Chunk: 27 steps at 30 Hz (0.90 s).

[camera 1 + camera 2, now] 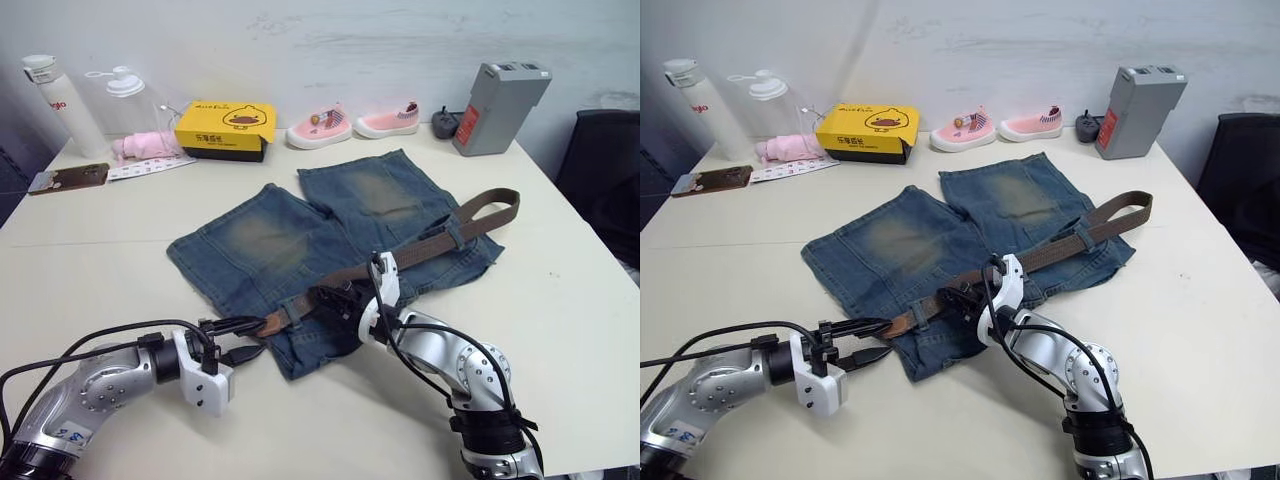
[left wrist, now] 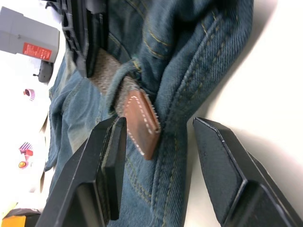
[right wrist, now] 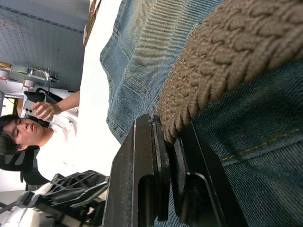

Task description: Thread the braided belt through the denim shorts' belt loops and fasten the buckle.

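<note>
- The denim shorts (image 1: 330,240) lie flat in the middle of the white table (image 1: 120,220), waistband toward the lower edge of the eye views, legs pointing to the upper part
- The braided belt (image 1: 440,232) crosses the waistband on a slant, from a folded loop at centre right of the frame down to its leather tip (image 2: 141,124) near the lower left corner of the shorts
- One of the belt loops (image 1: 455,236) sits over the strap toward its right end
- The left gripper (image 1: 238,340), lower left of the frame, is partly open; in its wrist view the fingers (image 2: 227,175) flank the leather tip and the waistband edge, one finger just beside the tip, and I cannot tell if it touches
- The right gripper (image 1: 335,300), lower centre, is clenched on the braided belt; its wrist view shows the woven strap pinched between the fingers (image 3: 147,175)
- Along the upper edge of the table: two bottles (image 1: 60,105), a pink cloth (image 1: 145,147), a yellow box (image 1: 226,128), a pair of pink shoes (image 1: 352,124), a grey box (image 1: 498,106); a phone (image 1: 68,178) at upper left
- The right wrist view shows a person (image 3: 45,124) seated beyond the table
</note>
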Tool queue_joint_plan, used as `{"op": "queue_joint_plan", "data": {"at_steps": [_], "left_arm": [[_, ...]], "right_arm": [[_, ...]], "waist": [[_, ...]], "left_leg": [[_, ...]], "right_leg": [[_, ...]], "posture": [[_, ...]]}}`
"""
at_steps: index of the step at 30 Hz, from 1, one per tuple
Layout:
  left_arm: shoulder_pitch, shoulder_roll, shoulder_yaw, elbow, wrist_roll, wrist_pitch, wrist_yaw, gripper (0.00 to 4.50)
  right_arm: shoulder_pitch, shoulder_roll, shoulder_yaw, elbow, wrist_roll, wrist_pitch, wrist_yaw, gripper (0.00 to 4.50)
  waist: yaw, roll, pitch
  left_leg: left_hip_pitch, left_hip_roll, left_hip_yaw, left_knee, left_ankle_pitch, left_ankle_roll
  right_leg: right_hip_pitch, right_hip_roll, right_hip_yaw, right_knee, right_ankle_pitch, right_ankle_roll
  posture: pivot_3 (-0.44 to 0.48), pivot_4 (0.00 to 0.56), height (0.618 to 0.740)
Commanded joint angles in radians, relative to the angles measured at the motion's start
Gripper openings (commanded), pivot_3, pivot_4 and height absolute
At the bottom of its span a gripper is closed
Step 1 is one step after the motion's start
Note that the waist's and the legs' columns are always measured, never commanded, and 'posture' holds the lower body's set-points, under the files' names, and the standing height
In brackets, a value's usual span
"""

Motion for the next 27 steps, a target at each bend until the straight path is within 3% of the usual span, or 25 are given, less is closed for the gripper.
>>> {"op": "queue_joint_plan", "data": {"at_steps": [1, 13, 26, 27], "left_arm": [[-0.006, 0.006, 0.019, -0.052, -0.088, 0.040, -0.022, 2.54], [-0.096, -0.069, -0.050, 0.030, 0.005, 0.085, -0.012, 2.54], [-0.096, -0.068, -0.036, 0.066, 0.063, 0.064, 0.026, 2.54], [-0.097, -0.069, -0.037, 0.063, 0.066, 0.063, 0.028, 2.28]], "right_arm": [[-0.007, 0.005, 0.006, -0.003, -0.011, 0.003, 0.013, 0.07], [-0.007, 0.010, 0.006, -0.017, -0.019, 0.003, 0.009, 0.07], [-0.002, 0.008, -0.001, -0.031, -0.017, -0.003, 0.002, 0.07], [-0.002, 0.008, -0.001, -0.031, -0.017, -0.003, 0.002, 0.02]], "waist": [[-0.001, 0.000, 0.000], [-0.001, 0.000, 0.000], [0.000, 0.000, 0.000], [0.000, 0.000, 0.000]], "left_leg": [[0.000, 0.000, 0.000, 0.000, 0.000, 0.000], [0.000, 0.000, 0.000, 0.000, 0.000, 0.000], [0.001, 0.000, 0.000, 0.000, 0.000, 0.000], [0.000, 0.000, 0.000, 0.000, 0.000, 0.000]], "right_leg": [[0.000, 0.000, 0.000, 0.000, 0.000, 0.000], [0.000, 0.000, 0.000, 0.000, 0.000, 0.000], [0.000, 0.000, 0.000, 0.000, 0.000, 0.000], [0.000, 0.000, 0.000, 0.000, 0.000, 0.000]], "posture": [[0.000, 0.150, 0.618], [0.000, 0.150, 0.618], [0.000, 0.150, 0.618], [0.000, 0.150, 0.618]]}}
